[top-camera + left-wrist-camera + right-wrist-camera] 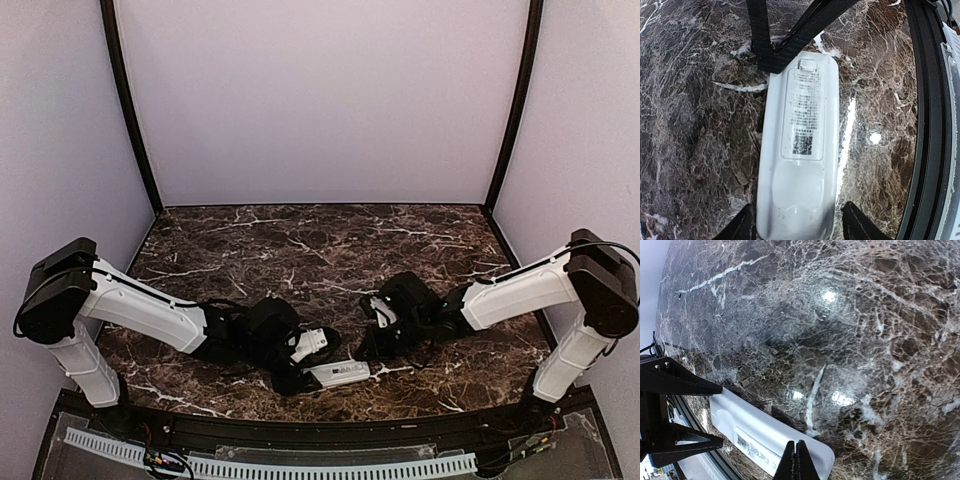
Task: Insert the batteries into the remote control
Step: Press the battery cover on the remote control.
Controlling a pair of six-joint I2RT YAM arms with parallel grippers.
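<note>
Left gripper – jaws apart, straddling the near end of the remote control; thin gap shows at one finger, contact at the other unclear. Remote lies flat on the marble table, back up with its label showing, running straight out ahead of the jaws. Right gripper pinched together, tips at the remote's far corner

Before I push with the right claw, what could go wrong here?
The shut right claw sits at the remote control's latch end while the left claw only straddles it, open, so a push may slide it across the marble table. The back cover looks shut; a slipping tip may scratch it. No batteries are in view.
</note>
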